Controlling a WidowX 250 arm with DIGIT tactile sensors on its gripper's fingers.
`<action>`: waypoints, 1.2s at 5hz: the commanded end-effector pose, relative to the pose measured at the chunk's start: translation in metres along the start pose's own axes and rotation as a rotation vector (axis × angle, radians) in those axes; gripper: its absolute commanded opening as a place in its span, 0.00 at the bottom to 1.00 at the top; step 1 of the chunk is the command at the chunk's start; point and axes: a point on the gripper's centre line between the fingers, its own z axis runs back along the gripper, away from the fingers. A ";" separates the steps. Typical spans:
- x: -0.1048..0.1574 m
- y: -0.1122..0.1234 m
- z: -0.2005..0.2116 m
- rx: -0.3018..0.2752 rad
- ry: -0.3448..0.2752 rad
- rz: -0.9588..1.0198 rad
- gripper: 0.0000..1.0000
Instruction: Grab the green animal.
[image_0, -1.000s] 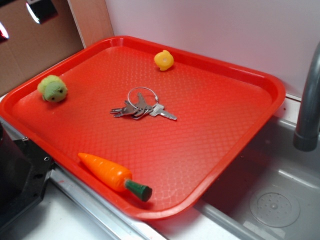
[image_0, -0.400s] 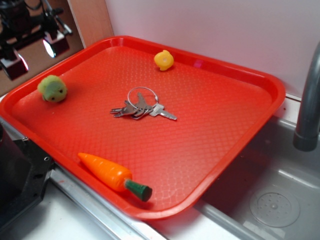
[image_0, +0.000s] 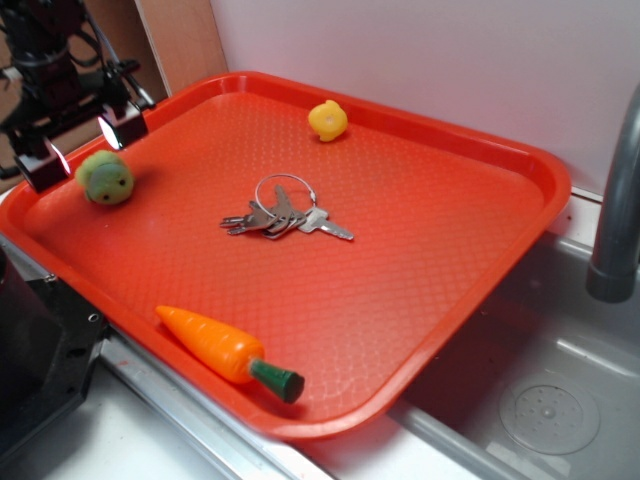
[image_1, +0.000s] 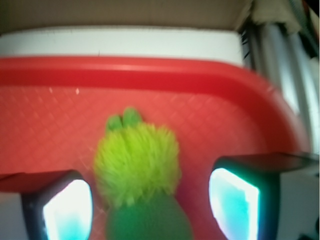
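the jaws of the black robot gripper (image_0: 82, 143) stand spread, one clear-tipped finger (image_0: 48, 160) on each side of the small fuzzy light-green ball-shaped plush animal (image_0: 105, 177), and nothing is pinched yet. in the wrist view the two pads sit level with the toy's lower half, the plush (image_1: 137, 167) centred in the gap with red showing on both sides, so the approach looks well lined up. the toy rests in the far left corner of the red textured plastic tray (image_0: 420, 250), just inside the raised rim.

to do this step well, i judge the gripper should come straight down a little more, so the pads meet the widest part of the ball rather than its fluffy top, then close gently; the fuzz will compress, so a firm squeeze is needed before lifting. watch the outer finger near the tray's rim, since it could catch there.

well apart lie the bunch of silver metal keys on a ring (image_0: 282, 215), the smooth yellow rounded toy (image_0: 327, 120) and the orange plastic carrot with a green stem (image_0: 228, 353), none in the way.
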 end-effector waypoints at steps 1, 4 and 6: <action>-0.003 0.004 -0.012 -0.023 0.002 -0.023 1.00; -0.005 0.002 -0.013 -0.020 -0.002 -0.065 0.00; -0.006 -0.015 0.018 -0.039 0.036 -0.387 0.00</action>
